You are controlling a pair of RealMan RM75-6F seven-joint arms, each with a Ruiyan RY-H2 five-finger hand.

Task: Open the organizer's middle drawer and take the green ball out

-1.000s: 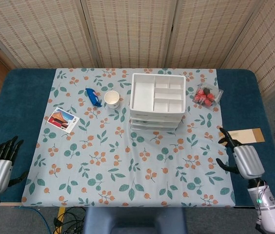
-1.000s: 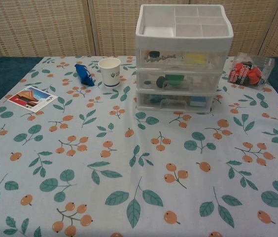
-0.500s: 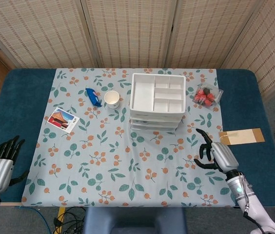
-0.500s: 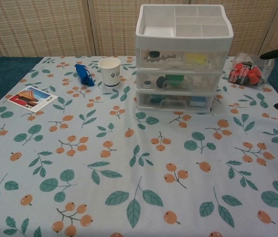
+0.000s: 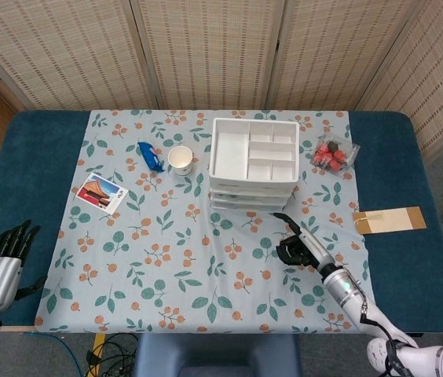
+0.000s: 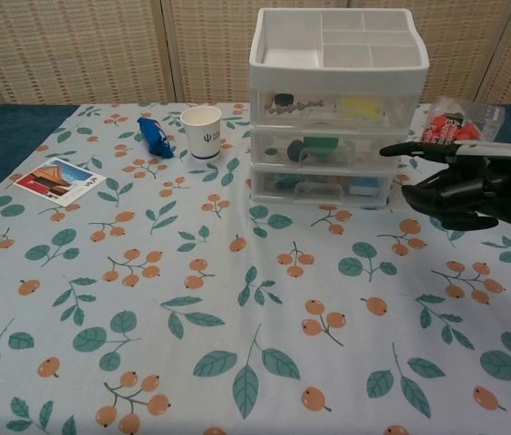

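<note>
The white three-drawer organizer [image 5: 253, 161] [image 6: 337, 100] stands at the back middle of the floral cloth, all drawers closed. Through the clear front of the middle drawer [image 6: 332, 148] a green thing [image 6: 322, 144] shows; its shape is unclear. My right hand [image 5: 300, 247] [image 6: 473, 190] hovers just in front and to the right of the organizer, apart from it, one finger stretched toward the drawers and the others partly curled, holding nothing. My left hand [image 5: 1, 263] rests off the table's near left corner, fingers straight and empty; the chest view does not show it.
A paper cup [image 5: 180, 159] [image 6: 201, 131] and a blue packet [image 5: 150, 155] [image 6: 155, 136] lie left of the organizer. A picture card [image 5: 101, 193] [image 6: 56, 179] lies further left. A clear plastic bag of red and black packets sits right of the organizer, a brown card [image 5: 389, 219] nearer the right edge.
My right hand has swept from the table's right edge leftward and forward to the organizer's front, its fingers curling in. The left hand and the drawers have not moved.
</note>
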